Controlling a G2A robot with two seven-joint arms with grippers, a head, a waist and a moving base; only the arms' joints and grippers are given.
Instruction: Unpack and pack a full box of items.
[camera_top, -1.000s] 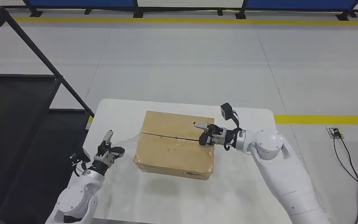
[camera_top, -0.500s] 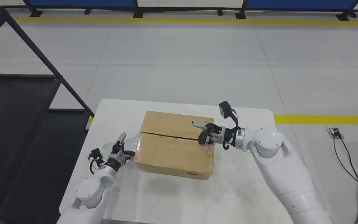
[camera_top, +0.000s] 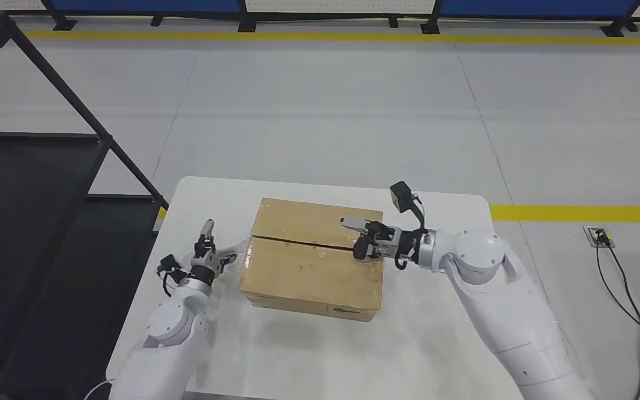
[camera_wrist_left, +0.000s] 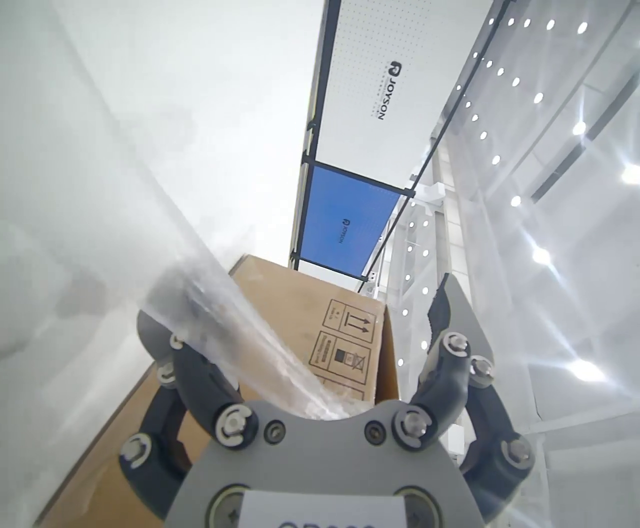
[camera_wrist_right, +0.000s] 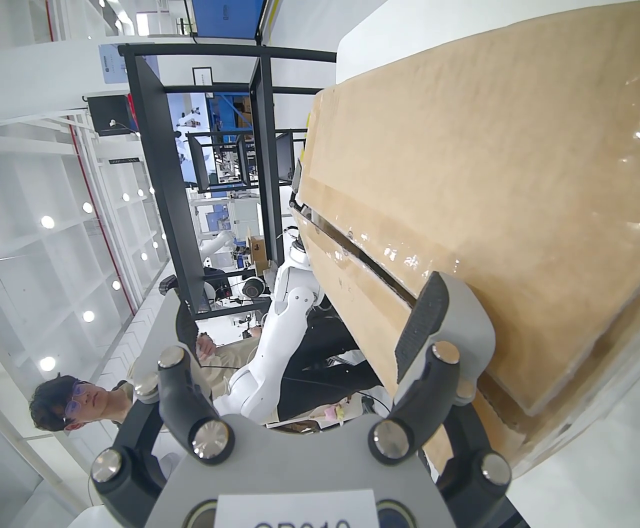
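- The brown box (camera_top: 310, 265) sits in the middle of the white table (camera_top: 440, 330).
- The box is shut. Its two top flaps meet at a thin slit (camera_top: 300, 242) that runs across the top.
- In the right wrist view the slit (camera_wrist_right: 350, 250) is a dark line on the box (camera_wrist_right: 475, 175), and shiny clear tape lies along it.
- The right claw (camera_top: 355, 232) is over the top of the box, at the end of the slit nearest the right arm.
- The right claw (camera_wrist_right: 305, 310) is wide open. One finger (camera_wrist_right: 435, 320) rests on the box top right beside the slit. The other finger is up in the air, off the box.
- The left claw (camera_top: 215, 248) is low over the table, just beside the other end of the box.
- The left claw (camera_wrist_left: 300, 310) is wide open too and grips nothing.
- A strip of clear tape (camera_wrist_left: 240, 330) lies across one finger of the left claw and runs down between the two fingers.
- The box (camera_wrist_left: 270, 290) is close in front of the left claw, with a printed side facing it.
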